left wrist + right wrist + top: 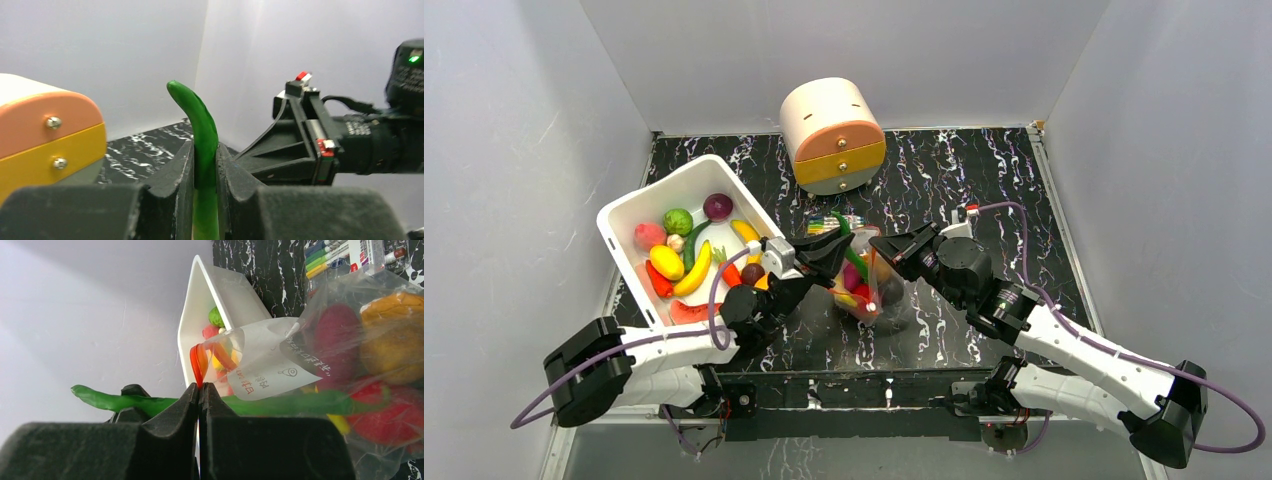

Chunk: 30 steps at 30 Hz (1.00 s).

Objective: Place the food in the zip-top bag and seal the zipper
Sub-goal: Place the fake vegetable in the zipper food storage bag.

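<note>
Left jaws clenched on a long green piece [202,130]; one end of it reaches into the mouth of the zip-top bag [871,292]. Right jaws clamped flat together on the zipper [198,362], pinching the red-orange strip at the bag's mouth edge.

Bag sits on the black marbled surface [984,190] between the two arms, just right of the white bin [619,225] and near the pen pack [834,219]. A red piece [335,335] and an orange-yellow piece [395,335] show through the plastic.

Bananas [694,270], a green ball [678,220], a purple piece [718,206] and a watermelon slice [686,312] lie in the bin.
</note>
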Each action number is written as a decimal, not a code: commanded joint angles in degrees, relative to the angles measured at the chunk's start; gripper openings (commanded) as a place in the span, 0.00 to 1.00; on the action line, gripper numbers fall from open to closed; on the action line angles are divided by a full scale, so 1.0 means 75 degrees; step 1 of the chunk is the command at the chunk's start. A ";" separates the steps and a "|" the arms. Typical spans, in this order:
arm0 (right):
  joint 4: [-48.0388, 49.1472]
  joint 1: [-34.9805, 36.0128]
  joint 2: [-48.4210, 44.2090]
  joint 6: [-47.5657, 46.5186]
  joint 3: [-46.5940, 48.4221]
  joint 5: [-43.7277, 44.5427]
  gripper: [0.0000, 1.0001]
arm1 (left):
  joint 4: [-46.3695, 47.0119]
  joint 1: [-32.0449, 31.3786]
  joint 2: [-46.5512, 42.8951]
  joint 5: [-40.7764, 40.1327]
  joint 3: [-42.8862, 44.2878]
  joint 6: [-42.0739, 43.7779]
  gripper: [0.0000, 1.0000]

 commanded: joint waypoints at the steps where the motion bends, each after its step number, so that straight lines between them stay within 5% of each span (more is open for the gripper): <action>1: 0.0641 0.0034 -0.0091 0.0096 0.0292 0.0265 0.00 | 0.0815 -0.0103 -0.0180 0.0241 -0.0009 -0.1521 0.00; 14: 0.1015 0.0034 0.0018 0.0168 0.0338 0.0260 0.00 | 0.2345 -0.0308 0.0805 -0.0666 -0.0969 -0.2382 0.00; 19: 0.1059 0.0034 0.0019 0.0109 0.0372 0.0300 0.00 | 0.1696 -0.0371 0.0626 -0.0987 -0.1083 -0.2832 0.00; 23: 0.0986 0.0033 -0.0029 0.0016 0.0392 0.0301 0.00 | -0.0328 -0.0372 -0.0095 -0.1531 -0.0725 -0.3266 0.13; 25: 0.0951 0.0034 -0.0122 0.0016 0.0272 0.0301 0.00 | -0.2535 -0.0372 -0.0694 -0.1542 -0.0171 -0.3180 0.34; 30: 0.0918 0.0027 -0.0248 0.0001 0.0140 0.0257 0.00 | -0.4605 -0.0372 -0.1506 -0.1570 0.0376 -0.3293 0.53</action>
